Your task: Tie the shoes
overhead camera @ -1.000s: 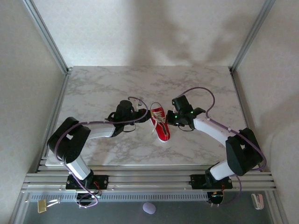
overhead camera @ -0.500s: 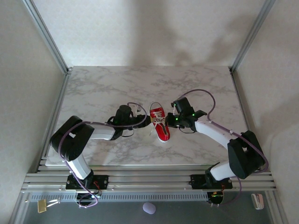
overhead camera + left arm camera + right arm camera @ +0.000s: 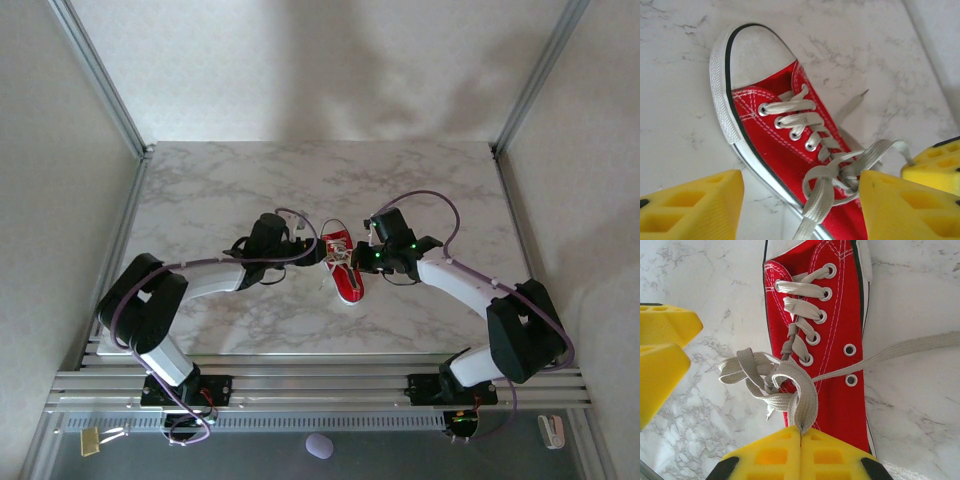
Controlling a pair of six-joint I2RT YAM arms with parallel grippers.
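Observation:
The red shoe with white toe cap lies in the middle of the marble table, toe away from the arms. Its white laces are gathered in a loose knot over the tongue. My left gripper is open, one yellow finger on each side of the knot, and a lace strand runs loose between them. My right gripper is shut on a lace loop that comes out of the knot. From above, the left gripper and right gripper flank the shoe closely. One free lace end trails across the table.
The marble table is ringed by aluminium posts and white walls. The left gripper's yellow fingers stand close beside the lace loops. An aluminium rail runs along the near edge.
My left gripper has opened and let go of the lace. The right gripper stayed shut on its loop and shifted slightly toward the shoe.

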